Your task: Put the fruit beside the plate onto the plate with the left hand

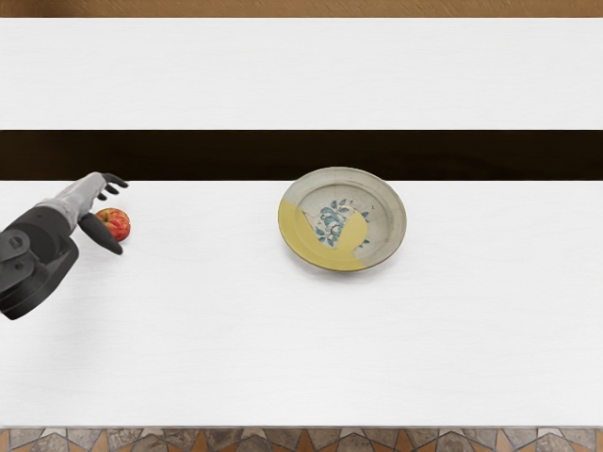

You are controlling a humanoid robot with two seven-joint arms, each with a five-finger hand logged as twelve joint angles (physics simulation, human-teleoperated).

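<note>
White table (283,358) fills most of the frame, with its bare front part nearest the camera and a strip of patterned floor tiles (301,439) below it at the bottom edge. Left arm (33,264) comes in at mid-left: dark bulky forearm, silver wrist. Left hand (91,205) sits at the left of the frame with its fingers spread, not closed on anything. Thumb (102,234) points down-right and overlaps the left side of the fruit, while the other fingers (112,182) curl above it; contact can't be confirmed. Fruit is a small red-yellow apple (117,224) lying on the table at mid-left, well apart from the plate. Plate (377,193) sits just right of centre, grey rim, yellow patch and blue floral pattern, nothing on it. Dark gap (301,154) runs across the upper middle, with a second white surface (301,75) above it.
</note>
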